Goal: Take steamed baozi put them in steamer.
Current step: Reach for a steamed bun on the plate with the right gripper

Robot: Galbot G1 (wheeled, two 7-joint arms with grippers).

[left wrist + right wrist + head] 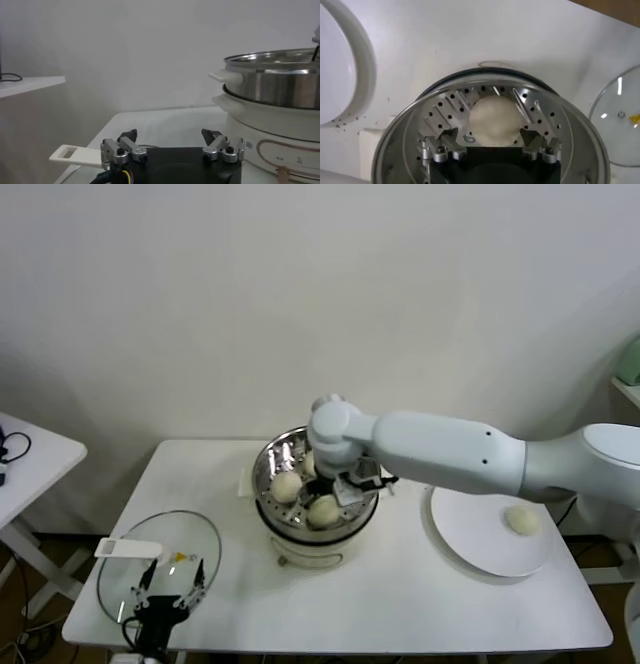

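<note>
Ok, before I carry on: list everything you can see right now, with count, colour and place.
baozi in steamer: at least two visible, cream-white, on the perforated tray
baozi on plate: one, cream-white, near the plate's far right side
steamer: one, shiny steel pot on cream base, table centre
plate: one, white, right of the steamer
glass lid: one, clear with white handle, table's front left
table: one, white
side table: one, white, far left
right gripper: open, above a bun inside the steamer
left gripper: open, idle over the lid
</note>
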